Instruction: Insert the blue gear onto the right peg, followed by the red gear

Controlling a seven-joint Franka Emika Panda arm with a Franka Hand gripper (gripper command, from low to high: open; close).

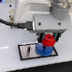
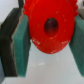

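In the exterior view my gripper (image 1: 48, 40) is shut on the red gear (image 1: 48, 41) and holds it just above the blue gear (image 1: 43, 48). The blue gear lies on the grey plate with black border (image 1: 28, 51), at the plate's end toward the exterior view's right. The right peg's dark tip shows at the blue gear's centre. The other peg (image 1: 28, 51) stands bare on the plate. In the wrist view the red gear (image 2: 49, 25) fills the space between my two fingers (image 2: 21, 42), its dark centre hole showing.
The plate lies on a white table (image 1: 5, 60). A black cable (image 1: 8, 23) runs along the back toward the exterior view's left. The arm's white body (image 1: 37, 9) hangs above the plate.
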